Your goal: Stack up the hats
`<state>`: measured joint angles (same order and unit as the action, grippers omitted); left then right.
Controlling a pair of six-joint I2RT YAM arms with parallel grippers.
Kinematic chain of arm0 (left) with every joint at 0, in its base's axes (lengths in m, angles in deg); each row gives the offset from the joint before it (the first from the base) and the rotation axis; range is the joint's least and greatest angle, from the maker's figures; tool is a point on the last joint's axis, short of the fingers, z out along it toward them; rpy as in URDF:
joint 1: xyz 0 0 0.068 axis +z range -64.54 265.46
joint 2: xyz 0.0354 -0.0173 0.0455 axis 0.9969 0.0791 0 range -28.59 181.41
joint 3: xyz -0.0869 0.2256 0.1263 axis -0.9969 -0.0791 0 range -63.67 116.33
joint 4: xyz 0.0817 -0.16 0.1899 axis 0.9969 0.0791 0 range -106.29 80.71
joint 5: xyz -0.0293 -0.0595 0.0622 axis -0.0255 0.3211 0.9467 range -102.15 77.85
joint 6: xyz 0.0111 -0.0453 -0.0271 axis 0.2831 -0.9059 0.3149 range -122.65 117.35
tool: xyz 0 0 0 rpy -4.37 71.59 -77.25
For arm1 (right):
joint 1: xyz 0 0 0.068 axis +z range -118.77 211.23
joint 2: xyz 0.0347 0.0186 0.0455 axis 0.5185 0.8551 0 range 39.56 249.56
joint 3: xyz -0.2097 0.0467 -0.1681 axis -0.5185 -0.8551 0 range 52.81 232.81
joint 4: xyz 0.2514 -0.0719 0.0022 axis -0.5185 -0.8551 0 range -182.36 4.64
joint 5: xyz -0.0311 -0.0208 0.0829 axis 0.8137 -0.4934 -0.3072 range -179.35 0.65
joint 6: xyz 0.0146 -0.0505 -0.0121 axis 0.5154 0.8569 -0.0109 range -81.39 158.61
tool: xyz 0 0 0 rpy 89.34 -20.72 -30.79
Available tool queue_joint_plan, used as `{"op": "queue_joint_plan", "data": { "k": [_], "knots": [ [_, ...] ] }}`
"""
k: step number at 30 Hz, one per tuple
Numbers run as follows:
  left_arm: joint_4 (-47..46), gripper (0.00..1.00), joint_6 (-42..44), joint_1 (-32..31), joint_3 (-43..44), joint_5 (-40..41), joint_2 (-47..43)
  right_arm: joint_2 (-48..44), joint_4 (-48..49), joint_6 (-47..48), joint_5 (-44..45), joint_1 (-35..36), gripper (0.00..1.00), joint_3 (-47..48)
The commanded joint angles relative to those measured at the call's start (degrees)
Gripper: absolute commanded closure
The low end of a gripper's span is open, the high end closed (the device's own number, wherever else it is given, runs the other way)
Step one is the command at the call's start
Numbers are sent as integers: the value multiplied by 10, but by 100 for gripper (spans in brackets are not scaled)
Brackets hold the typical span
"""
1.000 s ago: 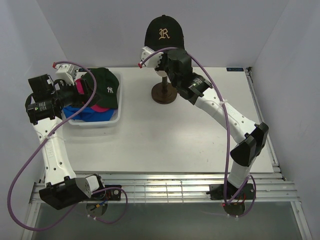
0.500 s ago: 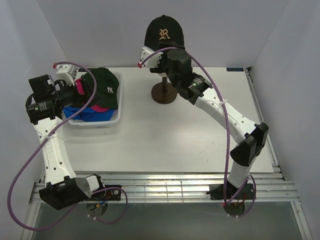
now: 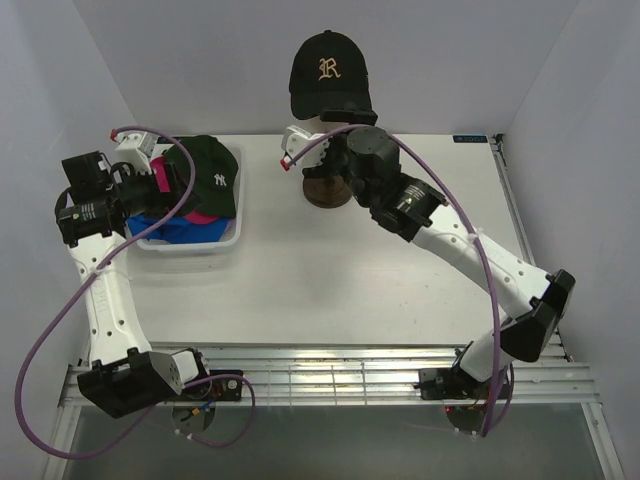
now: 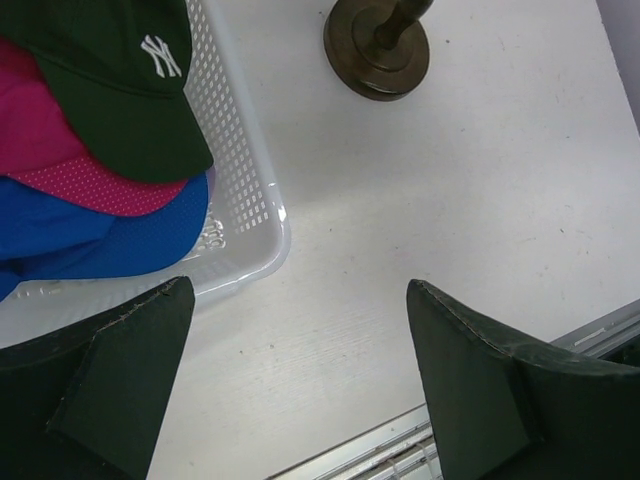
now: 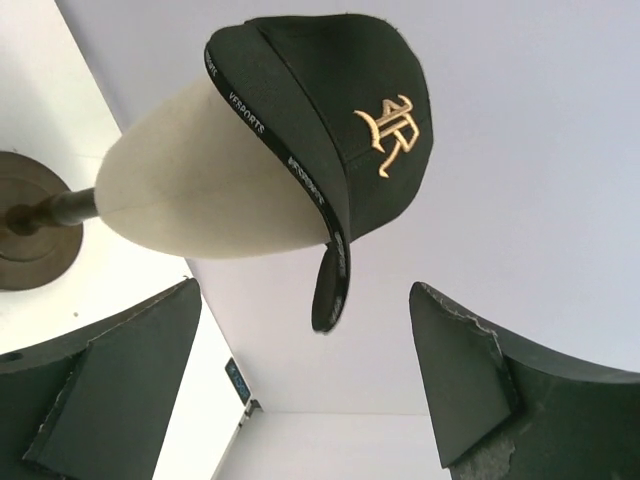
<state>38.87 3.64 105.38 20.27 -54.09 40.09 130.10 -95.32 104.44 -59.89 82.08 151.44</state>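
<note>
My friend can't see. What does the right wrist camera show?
A black cap with a gold letter sits on a cream mannequin head, seen from below. The right gripper is open, its dark fingers in the bottom corners; the brown stand is at left.

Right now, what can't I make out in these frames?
- Top external and left wrist: how many hats fill the basket; the dark green cap covers those beneath, and the wrist frame's edges crop the pile.
- Top external: the mannequin head, largely hidden under the black cap.
- Right wrist: the stand base, cut by the left edge.
- Top external: the right gripper, one finger hidden behind its own wrist.
</note>
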Motion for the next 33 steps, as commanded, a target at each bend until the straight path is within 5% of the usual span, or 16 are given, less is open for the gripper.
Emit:
{"op": "queue_joint_plan", "data": {
  "k": [1, 6, 14, 26, 33],
  "knots": [
    [-3, 2, 29, 2, -17, 35, 24, -76, 34, -23, 0, 15, 11, -39],
    [-42, 3, 65, -1, -20, 43, 115, -150, 61, -50, 0, 43, 11, -100],
    [-110, 38, 29, -9, 102, 77, 331, -266, 93, -93, -20, 61, 10, -238],
    [-166, 28, -78, -9, 241, 48, 457, -297, 64, -134, -31, 71, 11, -301],
    [-170, 32, -98, -12, 307, 52, 530, -287, 48, -134, -14, 85, 10, -295]
  ]
}}
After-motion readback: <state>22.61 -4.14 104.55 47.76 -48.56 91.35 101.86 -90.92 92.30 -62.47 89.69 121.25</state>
